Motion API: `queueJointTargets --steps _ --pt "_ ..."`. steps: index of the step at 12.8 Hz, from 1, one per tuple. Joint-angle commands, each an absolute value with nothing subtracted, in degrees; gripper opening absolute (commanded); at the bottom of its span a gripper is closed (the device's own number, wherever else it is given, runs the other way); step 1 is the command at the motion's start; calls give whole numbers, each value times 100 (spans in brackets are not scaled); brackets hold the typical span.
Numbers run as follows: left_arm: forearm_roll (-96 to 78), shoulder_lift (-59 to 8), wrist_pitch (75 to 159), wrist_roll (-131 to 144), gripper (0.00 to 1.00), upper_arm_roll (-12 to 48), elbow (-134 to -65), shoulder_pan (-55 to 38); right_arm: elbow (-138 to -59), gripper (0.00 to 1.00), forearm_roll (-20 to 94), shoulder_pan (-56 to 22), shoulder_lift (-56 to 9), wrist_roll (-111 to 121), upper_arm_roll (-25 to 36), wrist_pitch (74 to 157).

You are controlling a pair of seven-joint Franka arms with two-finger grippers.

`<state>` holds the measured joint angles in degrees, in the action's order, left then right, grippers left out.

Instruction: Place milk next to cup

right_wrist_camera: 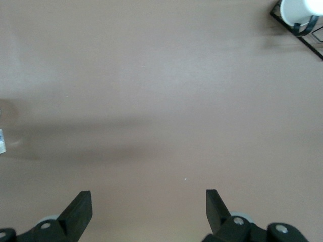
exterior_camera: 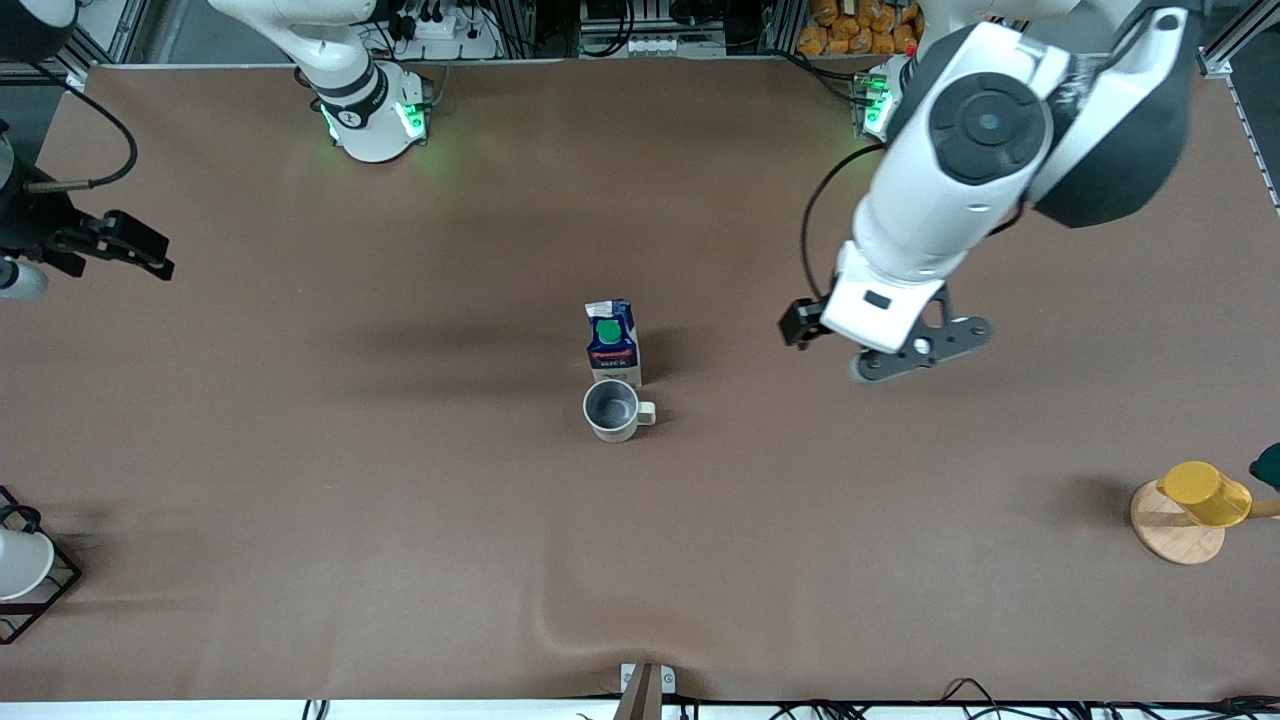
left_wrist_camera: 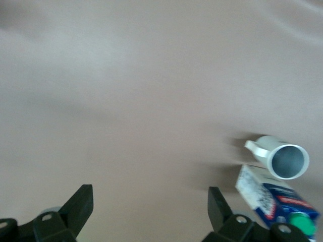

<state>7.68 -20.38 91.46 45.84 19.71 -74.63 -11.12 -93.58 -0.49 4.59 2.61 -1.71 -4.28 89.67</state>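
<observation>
milk [exterior_camera: 612,343]: standing upright around the middle of the table, green cap on top – it's sitting just beside the cup, on the side farther from the front camera, looking like it's touching or nearly so

cup [exterior_camera: 613,409]: sitting upright with its grey inside showing, handle pointing toward the left arm's end of the table

left gripper [left_wrist_camera: 150,209]: hanging up in the air over bare table, off toward the left arm's end from the milk – fingers spread wide, holding nothing

right gripper [right_wrist_camera: 149,207]: waiting over the right arm's end of the table, fingers also wide apart with nothing between them

table [exterior_camera: 400,520]: brown matte cover running edge to edge, a small wrinkle bulging up at the near edge, soft arm shadows lying across it

room: cables, power strips and metal framing lining the edge where the bases are standing, green lights glowing on both bases

yellow cup [exterior_camera: 1206,493]: hanging on a wooden mug stand with a round base near the left arm's end

white cup [exterior_camera: 20,562]: sitting in a black wire frame [exterior_camera: 45,590] at the right arm's end
</observation>
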Motion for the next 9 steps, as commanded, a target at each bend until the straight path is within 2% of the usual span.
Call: queueJointTargets --steps 1,4,8,9 --pt "1098 -1347 9035 3949 100 2012 -8172 -714 -9422 100 465 509 439 -229 -369 8877" --pt "1072 -732 8965 2747 100 2039 -8656 -81 -9413 100 352 536 448 -150 -352 8921" --pt "336 -151 8640 918 100 1908 -8692 588 -9404 100 -70 536 448 17 -378 8930" --pt "247 7 8614 697 100 1681 -8684 537 -9413 100 -62 545 440 18 -378 8938"
